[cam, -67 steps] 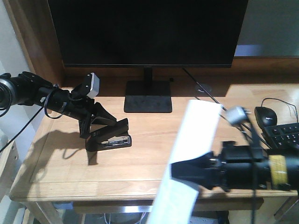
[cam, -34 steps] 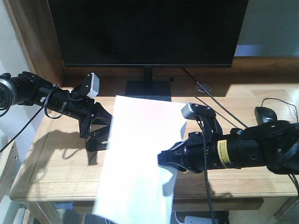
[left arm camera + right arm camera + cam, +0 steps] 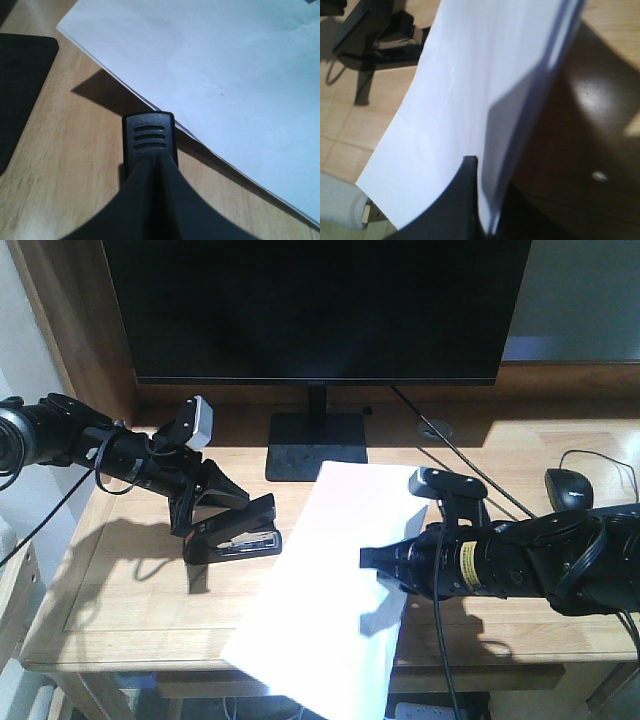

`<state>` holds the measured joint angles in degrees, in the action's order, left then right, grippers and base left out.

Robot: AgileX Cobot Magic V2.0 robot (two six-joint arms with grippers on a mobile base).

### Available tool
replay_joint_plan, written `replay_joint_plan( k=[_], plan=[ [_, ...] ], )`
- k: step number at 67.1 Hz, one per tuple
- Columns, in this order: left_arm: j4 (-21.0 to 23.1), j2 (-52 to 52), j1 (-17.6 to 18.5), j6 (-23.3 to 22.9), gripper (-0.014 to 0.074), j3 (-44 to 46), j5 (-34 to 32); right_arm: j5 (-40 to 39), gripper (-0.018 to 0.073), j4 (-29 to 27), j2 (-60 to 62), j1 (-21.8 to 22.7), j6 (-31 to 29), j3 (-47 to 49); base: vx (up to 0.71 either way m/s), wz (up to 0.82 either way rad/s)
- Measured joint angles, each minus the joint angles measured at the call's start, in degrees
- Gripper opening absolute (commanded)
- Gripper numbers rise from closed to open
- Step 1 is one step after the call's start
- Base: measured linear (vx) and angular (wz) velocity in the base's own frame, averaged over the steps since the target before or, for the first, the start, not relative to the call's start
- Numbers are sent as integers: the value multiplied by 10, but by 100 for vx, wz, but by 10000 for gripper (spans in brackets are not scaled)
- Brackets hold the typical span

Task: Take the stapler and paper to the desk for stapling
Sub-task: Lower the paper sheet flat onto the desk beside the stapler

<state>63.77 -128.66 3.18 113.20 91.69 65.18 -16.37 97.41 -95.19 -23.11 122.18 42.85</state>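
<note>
Bare desk (image 3: 130, 610) in front of stapler (image 3: 240, 536); monitor base (image 3: 316, 446) behind paper (image 3: 330, 590).

no legible text, yellow arm label (image 3: 468, 565) too blurred

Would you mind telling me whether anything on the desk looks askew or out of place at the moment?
The paper sits skewed to the desk, its near corner hanging past the front edge. The right gripper pinches its right edge, and it curls rather than lying flat. Nothing else stands out.
</note>
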Motion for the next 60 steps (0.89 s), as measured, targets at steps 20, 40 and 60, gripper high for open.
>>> replay_joint_plan(
  k=[20, 40, 60],
  plan=[
    [0, 0, 0, 0, -6, 0, 0, 20, -5, -10, -33, 0, 0, 26, 0, 0],
    [0, 0, 0, 0, -6, 0, 0, -34, -5, -8, -75, 0, 0, 68, 0, 0],
    [0, 0, 0, 0, -6, 0, 0, -88, -5, 5, -74, 0, -17, 69, 0, 0]
  ],
)
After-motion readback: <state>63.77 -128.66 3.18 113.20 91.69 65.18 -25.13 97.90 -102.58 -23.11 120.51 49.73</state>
